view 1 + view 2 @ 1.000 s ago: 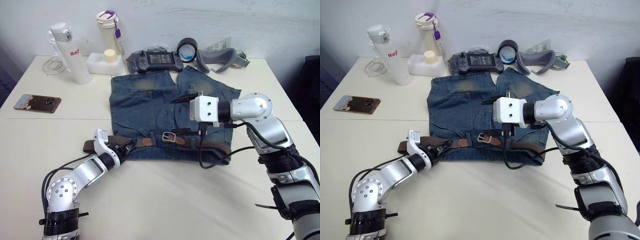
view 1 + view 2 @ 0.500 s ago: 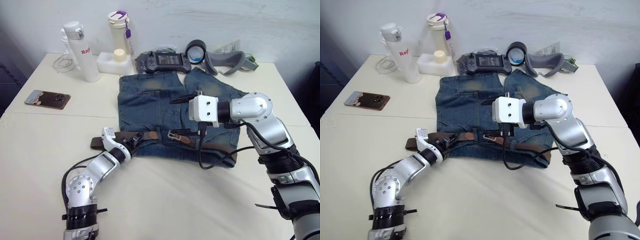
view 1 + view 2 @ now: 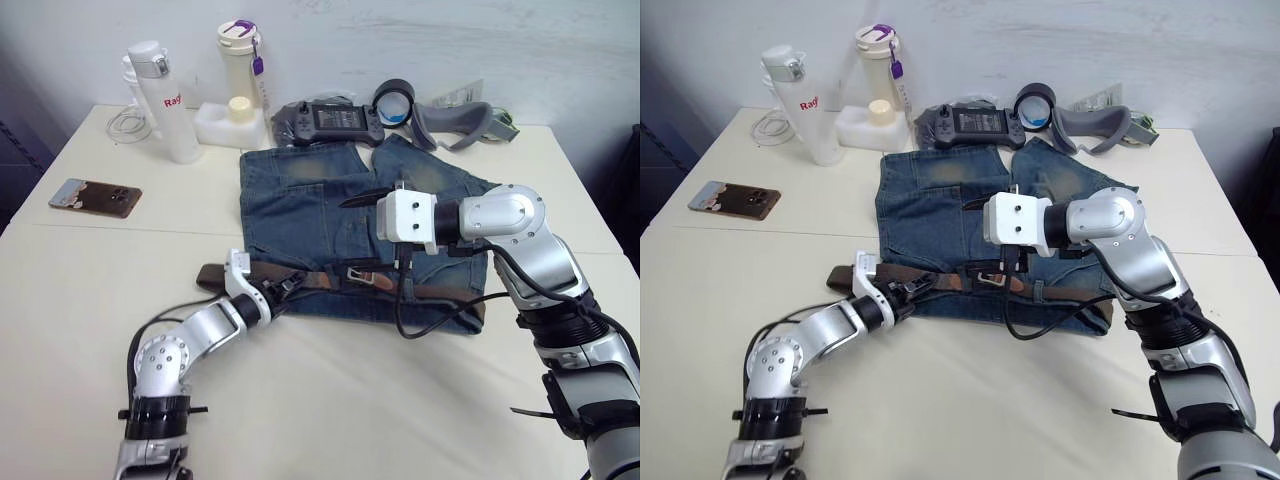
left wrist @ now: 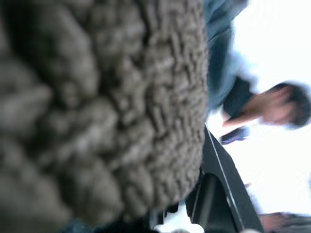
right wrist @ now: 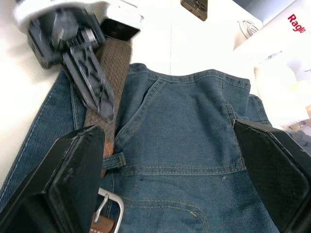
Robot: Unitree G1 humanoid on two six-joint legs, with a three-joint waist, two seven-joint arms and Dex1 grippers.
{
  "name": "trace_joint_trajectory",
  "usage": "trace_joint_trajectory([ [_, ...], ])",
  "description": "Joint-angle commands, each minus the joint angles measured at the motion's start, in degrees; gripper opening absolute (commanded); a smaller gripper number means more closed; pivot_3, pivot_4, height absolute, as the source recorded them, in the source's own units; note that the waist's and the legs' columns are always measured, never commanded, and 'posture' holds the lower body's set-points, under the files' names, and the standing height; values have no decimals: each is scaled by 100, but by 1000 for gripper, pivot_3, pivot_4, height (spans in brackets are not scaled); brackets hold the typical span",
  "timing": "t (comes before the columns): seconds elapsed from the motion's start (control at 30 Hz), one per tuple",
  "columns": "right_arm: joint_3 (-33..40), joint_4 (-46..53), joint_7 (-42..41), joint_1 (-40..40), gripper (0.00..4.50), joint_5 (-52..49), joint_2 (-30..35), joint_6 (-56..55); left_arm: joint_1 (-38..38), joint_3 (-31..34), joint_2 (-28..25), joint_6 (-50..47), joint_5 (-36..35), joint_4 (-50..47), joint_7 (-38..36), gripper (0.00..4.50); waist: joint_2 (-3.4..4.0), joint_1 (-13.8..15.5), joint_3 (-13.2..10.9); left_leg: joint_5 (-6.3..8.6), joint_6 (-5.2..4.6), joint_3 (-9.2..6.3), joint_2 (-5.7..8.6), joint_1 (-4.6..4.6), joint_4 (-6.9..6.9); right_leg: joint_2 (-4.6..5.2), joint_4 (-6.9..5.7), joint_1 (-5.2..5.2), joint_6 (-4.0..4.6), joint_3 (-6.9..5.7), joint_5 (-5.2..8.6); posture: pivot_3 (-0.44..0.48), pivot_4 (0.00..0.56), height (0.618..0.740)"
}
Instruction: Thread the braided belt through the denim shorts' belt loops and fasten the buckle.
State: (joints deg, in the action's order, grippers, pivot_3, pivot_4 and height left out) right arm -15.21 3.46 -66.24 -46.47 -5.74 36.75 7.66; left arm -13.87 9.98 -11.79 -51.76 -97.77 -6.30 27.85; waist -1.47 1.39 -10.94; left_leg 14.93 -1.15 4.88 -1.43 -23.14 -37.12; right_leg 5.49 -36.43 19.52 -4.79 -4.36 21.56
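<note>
Flat on the desk [image 3: 90,300], denim shorts [image 3: 310,215], waistband nearest the robot. Running along that waistband, the braided belt [image 3: 330,277], dark brown, threaded under at least one of the belt loops [image 5: 112,160]. Roughly mid-waistband, the buckle [image 3: 987,277], silver, just left of the right arm's cable. Over the left part of the shorts' waistband, the left hand [image 3: 283,287] clamped on the belt, woven strap filling its wrist camera up close and blurred. Over the middle of the shorts, clear of the cloth, the right hand [image 3: 368,193], fingers [image 5: 77,179] spread wide apart, gripping nothing. Beyond the shorts' leg hems, bottles, a controller and tape, details hard to make out.
</note>
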Motion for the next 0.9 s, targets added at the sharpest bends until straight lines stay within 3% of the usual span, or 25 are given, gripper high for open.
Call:
trace_joint_trajectory([
  [0.03,209,222,55,-47,4462,12,128,-7,-684,-675,-279,175,1764,-3,-460,0,0,5,0,-1,0,0,0,0,0,0,0,0,0,-1,0,0,150,731],
  [0.23,232,312,93,29,4462,39,215,49,-648,-242,462,665,1733,284,-35,0,1,-5,-1,-1,0,1,1,-3,5,1,13,0,-2,-1,-2,0,150,731],
  [0.43,157,392,73,86,4462,80,349,280,-432,-297,722,196,1727,203,253,0,1,-6,-1,-2,0,1,1,-1,0,1,11,-5,-6,0,-5,0,150,731],
  [0.67,-217,118,514,323,4462,920,322,-136,-432,-271,505,-339,1464,23,-36,0,1,-3,-1,0,-2,1,2,-4,9,1,32,-6,-6,-2,-5,0,150,731],
  [0.9,-895,-880,1267,171,4462,2063,-79,-1196,-437,60,235,-563,850,48,5,0,1,-22,-1,-1,-1,3,0,-4,8,-3,33,-4,-6,-2,-5,0,150,731],
])
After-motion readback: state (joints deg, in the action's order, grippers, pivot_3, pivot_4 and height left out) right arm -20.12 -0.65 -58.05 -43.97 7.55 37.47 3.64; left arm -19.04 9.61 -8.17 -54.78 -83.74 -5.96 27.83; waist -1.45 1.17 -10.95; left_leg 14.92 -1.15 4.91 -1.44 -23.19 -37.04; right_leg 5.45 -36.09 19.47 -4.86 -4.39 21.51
